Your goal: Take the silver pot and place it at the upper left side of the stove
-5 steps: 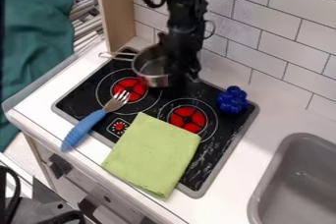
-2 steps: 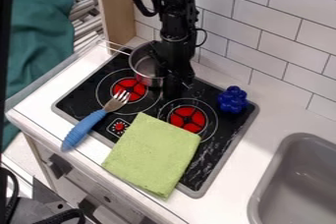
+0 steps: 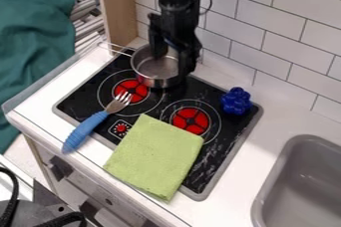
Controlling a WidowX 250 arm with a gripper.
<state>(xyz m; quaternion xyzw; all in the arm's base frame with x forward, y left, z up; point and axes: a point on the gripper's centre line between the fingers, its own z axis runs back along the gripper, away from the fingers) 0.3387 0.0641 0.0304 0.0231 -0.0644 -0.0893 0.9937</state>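
the black gripper (image 3: 173,64) hangs down over the back part of the stove, its two fingers spread apart. the silver pot (image 3: 156,68) is directly below it: the left finger in the view overlaps the pot's far rim and opening, and the right one comes down across the pot's right side. whether either finger touches the metal, i cannot tell. the pot is upright, toward the upper left of the stove (image 3: 64,112), behind the left burner (image 3: 131,90), with its thin wire handle (image 3: 117,49) pointing up and left.

nearer the front, a fork (image 3: 85,129) lies at a slant, its tines over the near part of the left burner and its blue handle running across the stove's edge onto the counter (image 3: 279,110). just right of the handle is a small red-centred dial (image 3: 121,128). a folded light green cloth (image 3: 155,157) lies right of the dial, over the stove's front edge and part of the ring around the right burner (image 3: 190,120). a dark blue, flower-shaped toy (image 3: 236,101) is by the back right corner of the stove.

farther out, a grey sink (image 3: 303,186) is set in the counter at the right, white tiles (image 3: 293,47) line the wall behind, and dark green fabric (image 3: 33,47) hangs at the far left, beyond a wooden panel (image 3: 117,9).
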